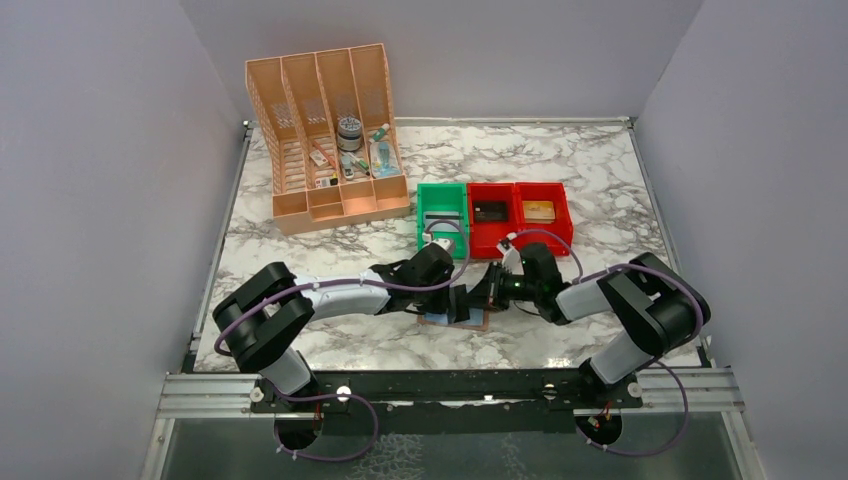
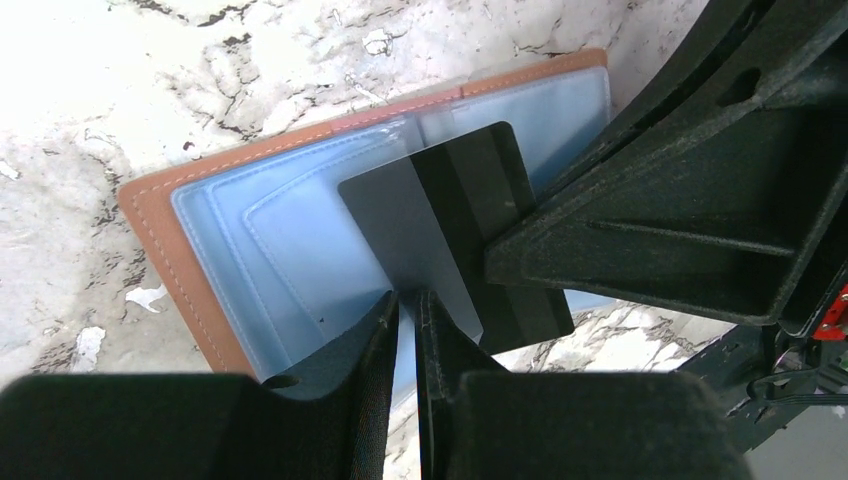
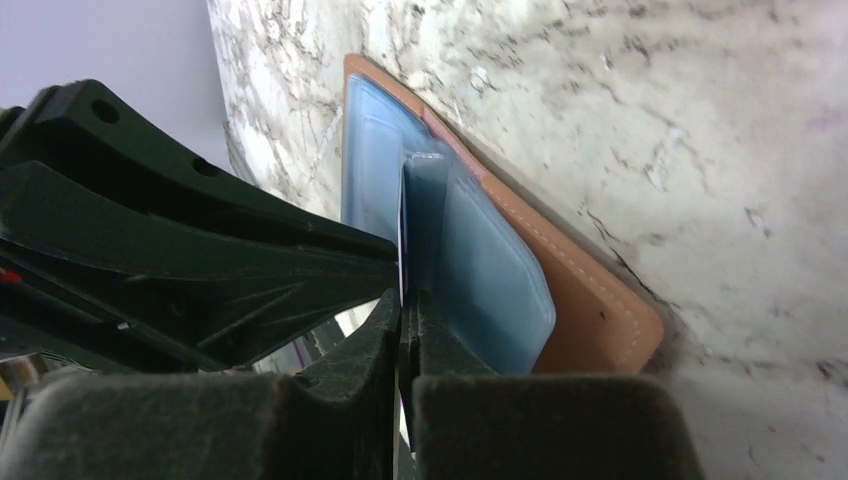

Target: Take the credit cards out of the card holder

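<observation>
step: drawing credit card [image 2: 440, 230] from pocket | card holder [image 2: 215, 250] lies open on bench [image 1: 400, 345], mid near edge | left tool [image 2: 407, 300] pinches its clear pocket leaf | right tool [image 3: 402, 300] clenched on card edge | next: probably a straight pull, leaf pinned

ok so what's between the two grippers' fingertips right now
A dark credit card, sticking up from the open card holder. The left wrist view shows it running from the left gripper across to the right gripper.
</observation>
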